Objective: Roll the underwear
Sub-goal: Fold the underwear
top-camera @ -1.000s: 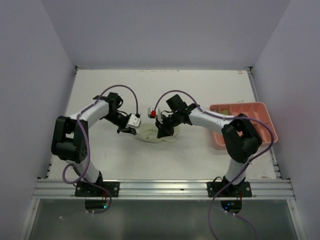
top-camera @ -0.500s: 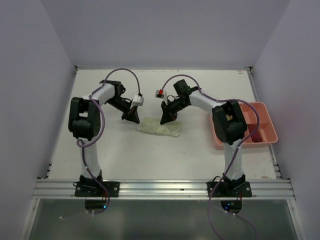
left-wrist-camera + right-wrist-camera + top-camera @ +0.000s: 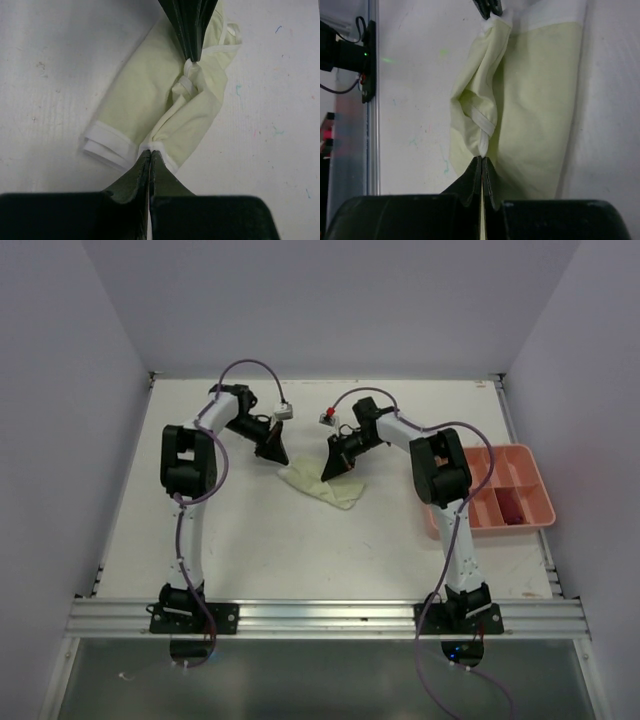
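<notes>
A pale yellow-green underwear (image 3: 322,484) with white bands lies partly folded and diagonal on the white table. My left gripper (image 3: 279,456) is shut on its white waistband edge (image 3: 150,146). My right gripper (image 3: 334,469) is shut on a twisted white hem (image 3: 484,142) near the middle. In the left wrist view the underwear (image 3: 145,100) stretches from my left gripper (image 3: 150,153) up past the right gripper's fingers (image 3: 191,35). In the right wrist view the cloth (image 3: 540,100) runs from my right gripper (image 3: 483,160) up to the left gripper's fingertips (image 3: 489,9).
A salmon-pink compartment tray (image 3: 487,451) sits at the right, partly behind the right arm, with a dark red rolled piece (image 3: 508,508) in one compartment. The metal rail (image 3: 320,615) runs along the near edge. Walls close in the back and both sides.
Both grippers have moved toward the far side of the table, still pinching the underwear. The cloth has been drawn along with them and now lies diagonally.
</notes>
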Tool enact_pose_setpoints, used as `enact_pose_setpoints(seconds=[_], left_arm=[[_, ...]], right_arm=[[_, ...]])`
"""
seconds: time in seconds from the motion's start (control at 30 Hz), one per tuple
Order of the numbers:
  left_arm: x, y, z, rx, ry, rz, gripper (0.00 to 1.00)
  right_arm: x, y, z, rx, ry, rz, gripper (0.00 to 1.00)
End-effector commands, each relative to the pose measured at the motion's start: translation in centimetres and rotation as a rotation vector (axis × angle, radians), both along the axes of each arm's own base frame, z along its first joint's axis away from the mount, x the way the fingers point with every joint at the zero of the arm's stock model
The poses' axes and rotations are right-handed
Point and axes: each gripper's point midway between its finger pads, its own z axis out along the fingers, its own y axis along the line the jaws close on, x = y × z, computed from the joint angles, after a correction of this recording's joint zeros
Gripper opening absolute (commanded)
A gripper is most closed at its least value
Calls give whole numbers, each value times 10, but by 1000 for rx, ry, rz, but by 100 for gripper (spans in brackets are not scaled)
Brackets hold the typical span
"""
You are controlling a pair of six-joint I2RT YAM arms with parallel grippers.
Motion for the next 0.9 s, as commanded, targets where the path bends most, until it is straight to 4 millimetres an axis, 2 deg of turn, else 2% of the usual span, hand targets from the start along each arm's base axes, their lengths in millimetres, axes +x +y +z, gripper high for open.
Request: enact_pose_setpoints(seconds=[0.0,0.1,0.13,0.27,0.33,0.37,0.43,0.47,0.5,0.53,0.57,0.63,0.67,0.77,0.87], left_arm=[[20,-4,5,-26,81,107,0],[37,-7,-3,-19,93,179,0],[55,-9,-12,-3,94,253,0],[62,-6,-18,21,80,290,0],[64,-6,-22,33,88,317,5],[65,-6,-22,35,86,317,13],[66,-6,-18,35,78,325,28],[65,-5,-18,38,78,326,41],[63,-4,-16,35,75,320,45],[63,-5,-4,24,48,315,49],[58,-4,-5,23,57,320,55],[65,-3,17,-3,-9,335,59],[62,-2,18,-2,-2,349,60],[75,2,39,-11,-83,390,64],[88,7,48,6,-127,423,66]], right_arm=[[20,-6,18,79,125,-77,0],[28,-11,11,73,152,-121,0],[26,-17,11,62,147,-150,0],[27,-19,14,29,138,-177,1],[29,-20,18,0,149,-198,24],[31,-22,20,-21,141,-209,32],[33,-25,28,-41,130,-227,35],[36,-26,41,-46,93,-243,35],[38,-27,45,-44,86,-257,34],[43,-26,55,-27,70,-278,34],[48,-26,69,-20,35,-303,35],[56,-22,82,10,19,-342,35],[62,-23,87,1,-5,-368,34],[77,-23,85,-5,-46,-412,31],[97,-29,62,-85,-74,-470,23]])
